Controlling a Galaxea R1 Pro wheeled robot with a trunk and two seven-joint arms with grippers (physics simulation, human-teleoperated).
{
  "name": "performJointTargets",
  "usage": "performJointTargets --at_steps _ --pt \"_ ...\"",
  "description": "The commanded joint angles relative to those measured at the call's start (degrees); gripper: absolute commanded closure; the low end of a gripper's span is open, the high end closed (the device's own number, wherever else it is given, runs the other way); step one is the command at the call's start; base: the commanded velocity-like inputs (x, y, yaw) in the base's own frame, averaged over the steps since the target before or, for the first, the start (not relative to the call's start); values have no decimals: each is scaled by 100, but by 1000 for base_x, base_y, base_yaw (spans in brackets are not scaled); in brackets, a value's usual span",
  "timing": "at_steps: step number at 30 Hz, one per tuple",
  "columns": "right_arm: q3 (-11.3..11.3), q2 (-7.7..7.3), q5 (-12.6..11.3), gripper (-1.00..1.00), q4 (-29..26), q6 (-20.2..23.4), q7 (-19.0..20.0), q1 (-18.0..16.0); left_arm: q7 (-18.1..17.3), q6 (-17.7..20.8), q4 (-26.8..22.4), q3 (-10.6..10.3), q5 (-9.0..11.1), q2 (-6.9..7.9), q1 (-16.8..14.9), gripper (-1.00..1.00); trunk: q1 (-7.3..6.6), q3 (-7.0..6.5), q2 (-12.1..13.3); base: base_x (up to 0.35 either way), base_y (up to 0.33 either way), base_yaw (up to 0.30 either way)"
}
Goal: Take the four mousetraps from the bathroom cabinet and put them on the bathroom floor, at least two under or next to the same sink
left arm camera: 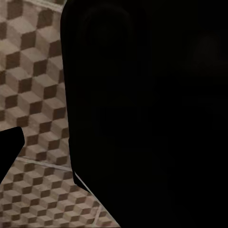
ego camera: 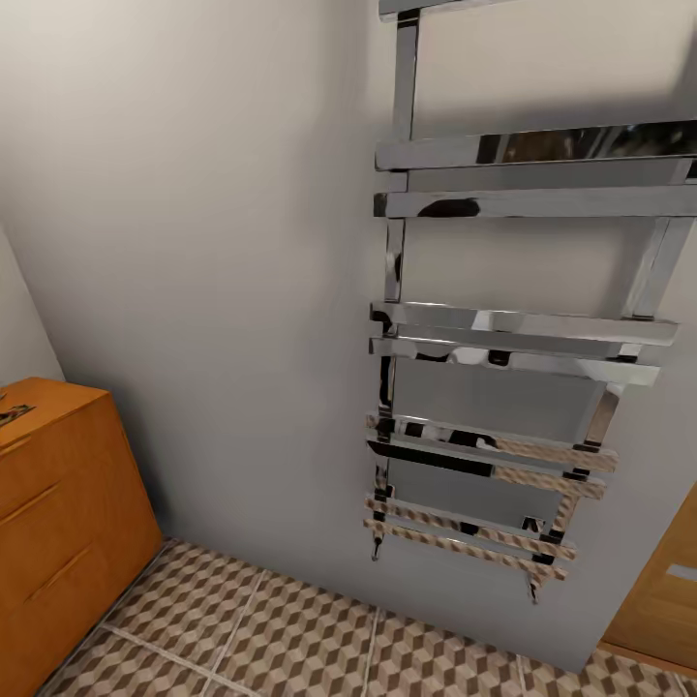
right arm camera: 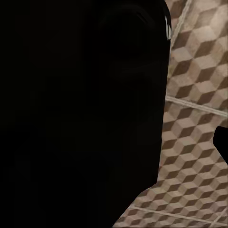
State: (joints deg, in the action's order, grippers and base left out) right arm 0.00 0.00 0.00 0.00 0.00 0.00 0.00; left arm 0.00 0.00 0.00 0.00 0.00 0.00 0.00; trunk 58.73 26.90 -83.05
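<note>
Neither arm could be seen from the head view. In the left wrist view a large black mass, too dark to tell apart, stood close before the camera, with the bathroom floor (left arm camera: 33, 95) beyond it; whether the left claw was wide or narrow could not be told. The right wrist view was the same: a black bulk near the lens and cube-patterned tiles past it, and the state of the right claw could not be told either.

The cabinet (ego camera: 58, 503) stood against the pale wall (ego camera: 213, 242), its orange-brown side and bar-handled drawer fronts facing into the room, the drawers pushed in. On the cabinet's flat top, at its far edge in the picture, lay a small dark thing with thin wire (ego camera: 12, 414), possibly one of the mousetraps, though too little showed to be sure. Well apart from the cabinet, along the same wall, hung a chrome towel rail (ego camera: 503, 339), with a wooden door (ego camera: 668, 590) just beyond it. The tiles ran from the cabinet's foot to the wall.
</note>
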Motion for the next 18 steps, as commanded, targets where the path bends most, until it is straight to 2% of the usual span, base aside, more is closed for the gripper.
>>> performJointTargets --at_steps 1,3,7,11,18 --pt "17 33 26 -100 -33 -8 -2 -34 -26 -9 -26 29 9 -21 0 -100 0 3 -3 0 0 0" --pt "17 98 26 -100 -88 -8 -1 -53 -26 -9 -26 28 9 -20 0 -100 0 3 -3 0 0 0" --pt "19 107 26 -100 -89 -8 -1 -53 -26 -9 -30 32 9 -19 0 -100 0 3 -3 0 0 0" --pt "25 218 35 -100 -208 -101 -7 -60 -26 -9 -138 22 9 -14 0 -100 0 3 -3 0 0 0" --pt "24 229 42 -100 -287 -235 -18 -61 0 -9 -202 25 -1 14 0 -100 0 3 -3 0 0 0"
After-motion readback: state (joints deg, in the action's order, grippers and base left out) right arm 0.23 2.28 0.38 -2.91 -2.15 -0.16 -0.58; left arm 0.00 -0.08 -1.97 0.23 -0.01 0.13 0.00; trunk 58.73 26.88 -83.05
